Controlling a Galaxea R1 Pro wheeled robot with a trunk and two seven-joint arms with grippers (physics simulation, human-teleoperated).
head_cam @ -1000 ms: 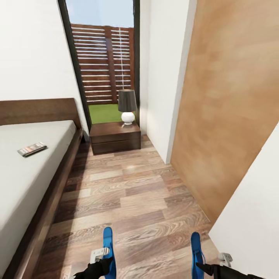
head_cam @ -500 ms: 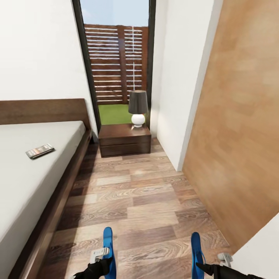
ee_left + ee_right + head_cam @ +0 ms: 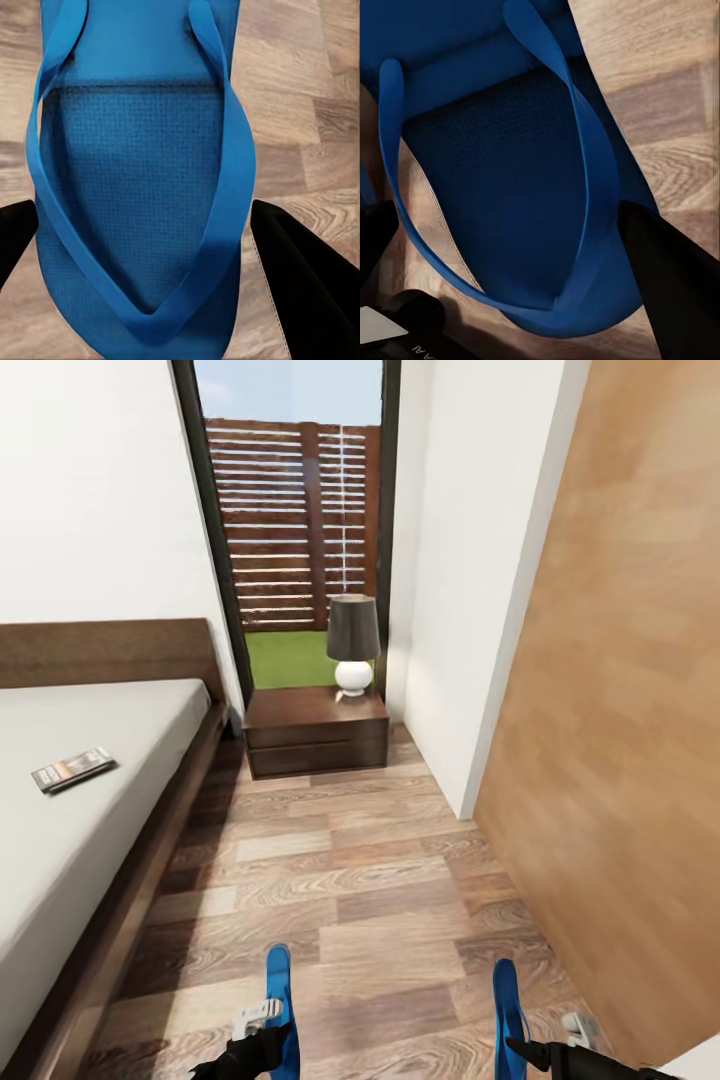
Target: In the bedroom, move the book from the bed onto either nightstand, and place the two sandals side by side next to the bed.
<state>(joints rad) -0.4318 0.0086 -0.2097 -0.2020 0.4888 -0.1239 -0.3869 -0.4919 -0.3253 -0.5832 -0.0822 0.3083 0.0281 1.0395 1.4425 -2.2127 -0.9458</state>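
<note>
Bedroom w/ white walls and wood-plank floor; tall dark-framed window at the far end shows a slatted fence and grass. A big light-wood panel runs down the right side of the head view. The bed, dark frame and grey mattress, lies along the left, headboard against the far wall. Nightstand stands just beside the bed's head end, under the window, w/ a lamp (dark shade, white round base) on top. The book lies flat on the mattress, well apart from the nightstand. Left gripper low in the head view, jaws clamped on a blue sandal held above the floor; in the left wrist view black fingers flank the sole either side. Right gripper likewise grips the other sandal; its contact at the left finger is partly hidden, so prob. pinched at both edges.
</note>
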